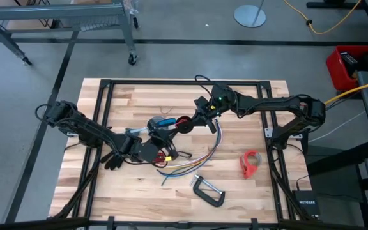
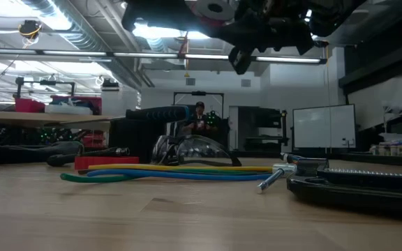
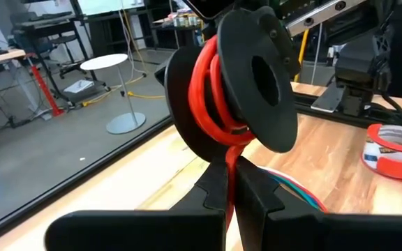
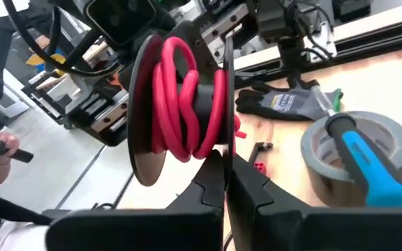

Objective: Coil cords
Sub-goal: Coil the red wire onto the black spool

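Note:
A black spool [image 1: 183, 124] wound with red cord [image 3: 215, 90] hangs in the air over the table's middle, between my two grippers. My left gripper [image 1: 170, 132] comes from the left and is shut on the red cord. My right gripper [image 1: 197, 120] comes from the right and is shut on the spool [image 4: 180, 97]. The bundle of yellow, blue, green and purple strands [image 1: 197, 160] lies loose on the table under and near them. It also shows in the low view [image 2: 173, 171]. My left gripper pinches a single strand of the red cord [image 3: 230, 167] between its two fingers, just where the strand leaves the spool's core. The spool stands right beyond the fingertips, clear of the table. My right gripper pinches the rim of one of the spool's black flanges [image 4: 225, 150] between its two fingers. The flange stands edge-on between the fingers. The spool is lifted clear of the table, its axis roughly level.
A grey tape roll [image 4: 354, 160] and a blue-handled tool [image 4: 368, 164] lie by the left gripper, and a black glove [image 1: 114, 158] lies farther left. A red tape dispenser [image 1: 250, 163] and a metal C-clamp [image 1: 208, 190] lie on the near right.

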